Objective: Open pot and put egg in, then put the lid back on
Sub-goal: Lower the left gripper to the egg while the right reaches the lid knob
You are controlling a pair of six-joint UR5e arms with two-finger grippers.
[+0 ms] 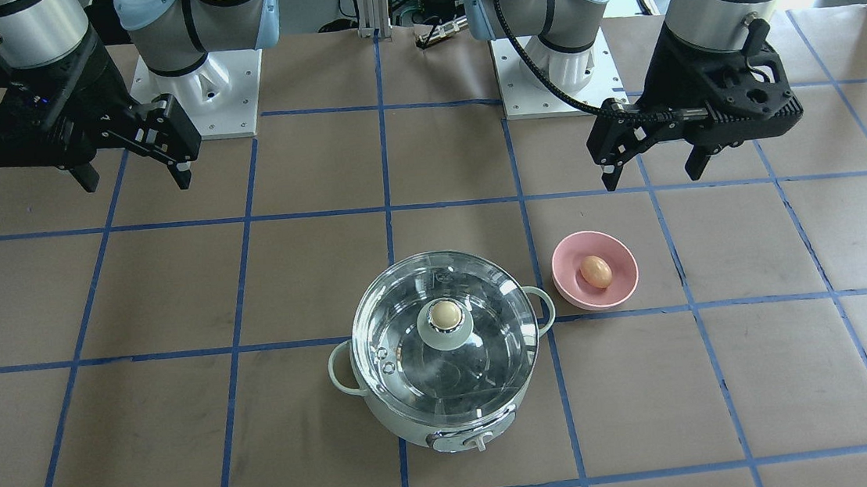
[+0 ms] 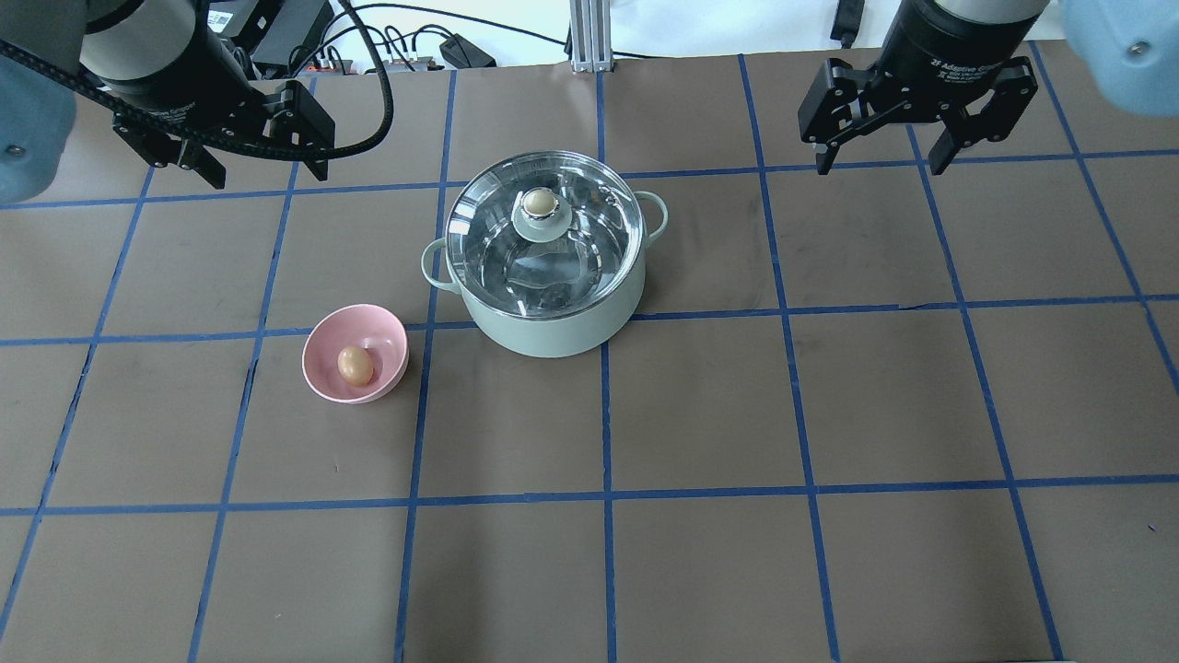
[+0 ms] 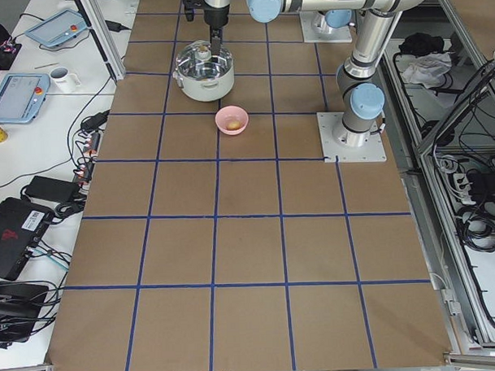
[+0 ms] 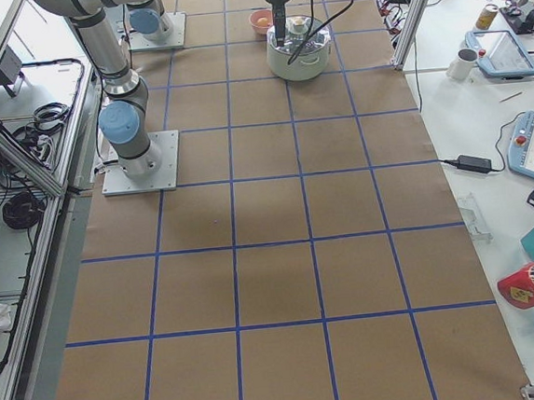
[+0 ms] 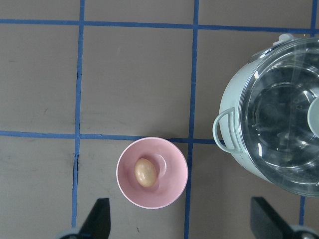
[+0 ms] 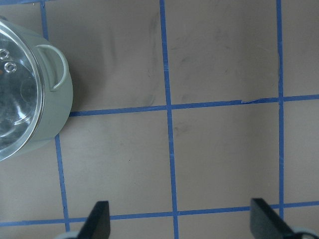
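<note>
The mint-green pot (image 1: 419, 435) stands mid-table with the clear glass lid (image 1: 404, 356) closed on it; the lid's knob (image 1: 446, 317) has a beige-gold cap. The brown egg (image 1: 595, 271) lies in a small pink bowl (image 1: 621, 292) beside the pot, on my left arm's side. My left gripper (image 1: 651, 169) hangs open and empty above the table, back from the bowl. My right gripper (image 1: 136, 181) hangs open and empty, well away from the pot. The left wrist view shows the egg (image 5: 145, 172), the bowl (image 5: 172, 191) and the pot (image 5: 230, 99) below its open fingers.
Brown paper with blue tape grid lines covers the table (image 2: 700, 552). Both arm bases (image 1: 200, 91) stand on white plates at the robot's edge. Cables and power units (image 2: 414, 51) lie beyond the far edge. Side benches hold tablets and a mug (image 3: 62, 75).
</note>
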